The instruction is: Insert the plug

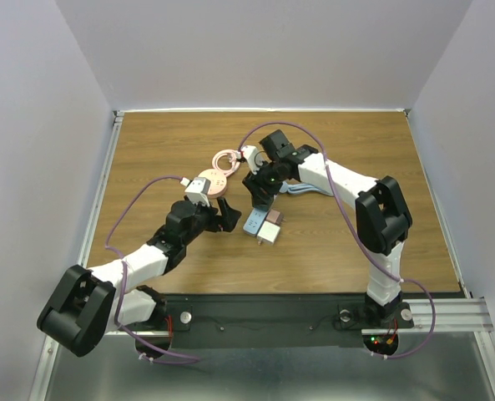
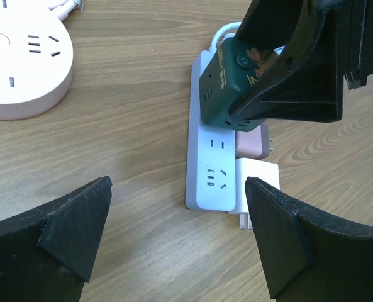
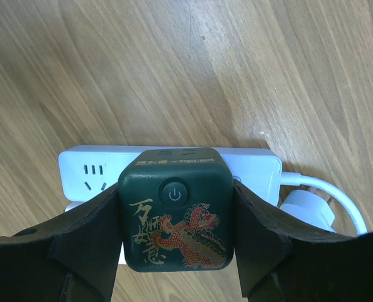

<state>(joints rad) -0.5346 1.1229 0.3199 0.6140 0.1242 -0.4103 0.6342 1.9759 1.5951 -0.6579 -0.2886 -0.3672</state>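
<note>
Two sets — right jaws clamp green plug point(image 3: 175, 217) over the strip point(image 2: 210, 173) end, left jaws wide, empty.

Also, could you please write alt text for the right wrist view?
The right pincer grips a dark green cube adapter, power button on top, over a light blue power strip on the wooden table.

Wooden table point(image 1: 147, 150) (white walls point(image 1: 264, 50) around)

dark green cube plug point(image 3: 175, 217) | dragon print | over light blue power strip point(image 2: 210, 179)
</note>
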